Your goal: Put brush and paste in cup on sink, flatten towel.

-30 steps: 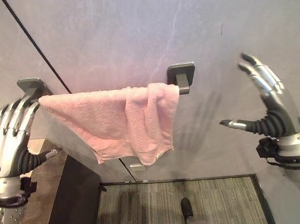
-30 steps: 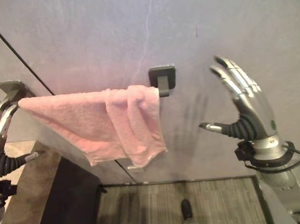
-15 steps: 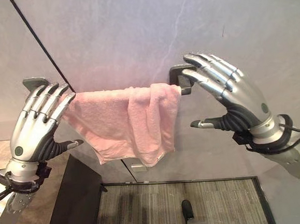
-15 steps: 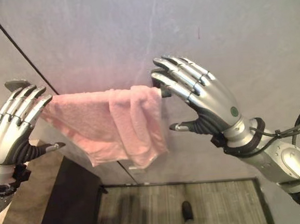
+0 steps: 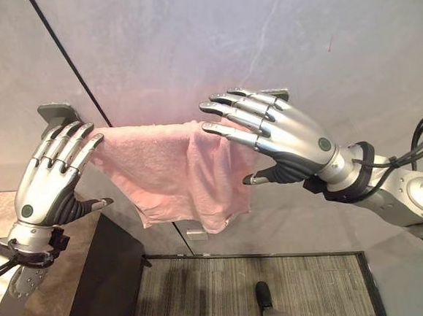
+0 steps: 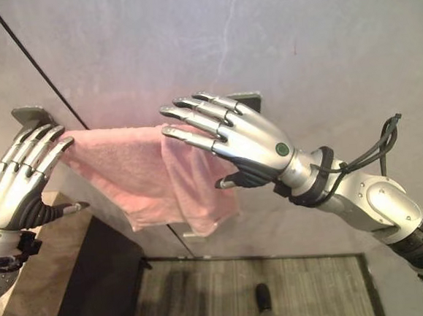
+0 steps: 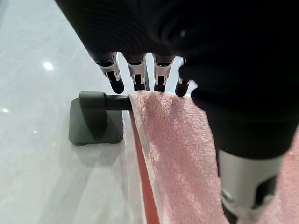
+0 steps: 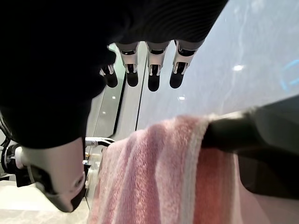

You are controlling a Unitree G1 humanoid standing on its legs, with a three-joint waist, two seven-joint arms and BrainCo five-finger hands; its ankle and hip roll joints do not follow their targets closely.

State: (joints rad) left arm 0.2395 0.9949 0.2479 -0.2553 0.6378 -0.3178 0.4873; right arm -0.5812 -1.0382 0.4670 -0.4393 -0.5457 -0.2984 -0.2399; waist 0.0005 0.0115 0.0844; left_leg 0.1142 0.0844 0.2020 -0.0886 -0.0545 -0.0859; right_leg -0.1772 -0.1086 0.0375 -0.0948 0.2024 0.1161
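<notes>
Here the pink towel (image 5: 175, 164) hangs lengthwise along the rail (image 7: 117, 101) (right end bunched).

Grey wall (image 5: 188, 43), dark seam (image 5: 64, 60); striped carpet (image 5: 251, 290) below.

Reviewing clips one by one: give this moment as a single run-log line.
stage: towel flattening | pink towel: bunched on wall bar | left hand: open at its left end | right hand: open over its right end

fluffy terry towel (image 5: 170, 170); matt metal rail (image 7: 117, 101)
</notes>
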